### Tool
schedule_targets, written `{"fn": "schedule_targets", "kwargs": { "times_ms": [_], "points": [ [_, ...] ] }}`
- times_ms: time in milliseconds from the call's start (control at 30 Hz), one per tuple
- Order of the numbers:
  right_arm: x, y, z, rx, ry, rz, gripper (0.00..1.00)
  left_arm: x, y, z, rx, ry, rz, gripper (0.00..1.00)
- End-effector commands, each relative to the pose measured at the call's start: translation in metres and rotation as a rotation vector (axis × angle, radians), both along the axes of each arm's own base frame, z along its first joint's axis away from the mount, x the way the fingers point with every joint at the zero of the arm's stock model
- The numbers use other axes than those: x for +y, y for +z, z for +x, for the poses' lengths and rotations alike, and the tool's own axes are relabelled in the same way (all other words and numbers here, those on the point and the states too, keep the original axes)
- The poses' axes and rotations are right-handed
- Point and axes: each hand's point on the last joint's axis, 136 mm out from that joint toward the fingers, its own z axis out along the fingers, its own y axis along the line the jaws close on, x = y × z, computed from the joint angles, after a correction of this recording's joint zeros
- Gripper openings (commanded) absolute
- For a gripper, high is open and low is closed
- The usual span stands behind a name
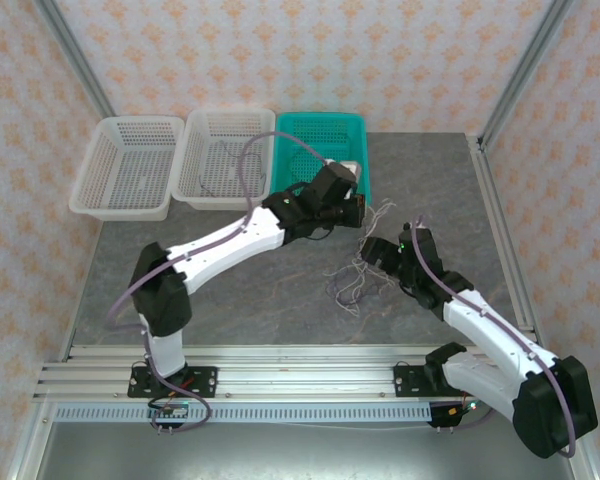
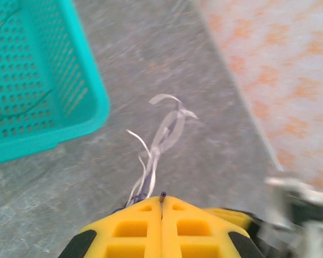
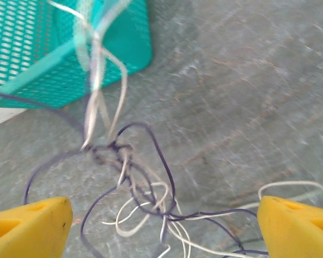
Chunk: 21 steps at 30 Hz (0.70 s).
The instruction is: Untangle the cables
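The cables (image 1: 356,276) lie as a loose knot of dark purple-grey and whitish wires on the grey table, right of centre. My left gripper (image 1: 358,208) hangs by the teal basket and is shut (image 2: 162,200). A dark purple wire end pokes out between its yellow fingers, and whitish strands (image 2: 162,134) trail away from them. My right gripper (image 1: 378,250) is open (image 3: 164,209), its fingers (image 3: 29,226) wide apart on either side of the tangle (image 3: 145,188). Whitish strands (image 3: 94,80) rise up and right from the knot. I cannot make out a green wire.
A teal basket (image 1: 320,118) stands at the back middle, near both grippers (image 2: 43,80) (image 3: 43,48). Two white baskets (image 1: 128,165) (image 1: 225,155) stand to its left. Patterned walls and metal frame posts (image 1: 525,70) close in the table.
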Motion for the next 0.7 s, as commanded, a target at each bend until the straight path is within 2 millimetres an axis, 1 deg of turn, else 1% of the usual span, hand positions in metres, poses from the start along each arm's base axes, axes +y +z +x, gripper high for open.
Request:
{"fn": "schedule_targets", "kwargs": {
  "times_ms": [0, 67, 133, 267, 367, 433, 500, 567, 667],
  "points": [
    [0.021, 0.025, 0.014, -0.149, 0.12, 0.037, 0.9, -0.004, 0.041, -0.021, -0.054, -0.135, -0.017, 0.0],
    [0.032, 0.043, 0.02, -0.243, 0.173, 0.062, 0.91, 0.001, 0.056, -0.027, -0.066, -0.151, -0.013, 0.0],
    [0.034, 0.058, 0.027, -0.317, 0.181, 0.069, 0.92, 0.005, 0.068, -0.031, -0.078, -0.162, -0.018, 0.0],
    [0.044, 0.089, 0.036, -0.451, 0.218, 0.099, 0.93, 0.007, 0.083, -0.04, -0.083, -0.184, -0.041, 0.0],
    [0.06, 0.112, 0.034, -0.546, 0.326, 0.113, 0.94, 0.007, 0.091, -0.044, -0.085, -0.196, -0.062, 0.0],
    [0.065, 0.125, 0.033, -0.623, 0.355, 0.116, 0.95, 0.007, 0.095, -0.045, -0.089, -0.201, -0.067, 0.0],
    [0.06, 0.127, 0.04, -0.647, 0.318, 0.093, 0.96, 0.007, 0.1, -0.046, -0.093, -0.205, -0.076, 0.0],
    [0.055, 0.125, 0.049, -0.633, 0.286, 0.042, 0.95, 0.004, 0.109, -0.051, -0.1, -0.227, -0.108, 0.0],
    [0.041, 0.116, 0.065, -0.611, 0.201, -0.036, 0.93, -0.001, 0.134, -0.06, -0.133, -0.277, -0.177, 0.0]
  ]
}}
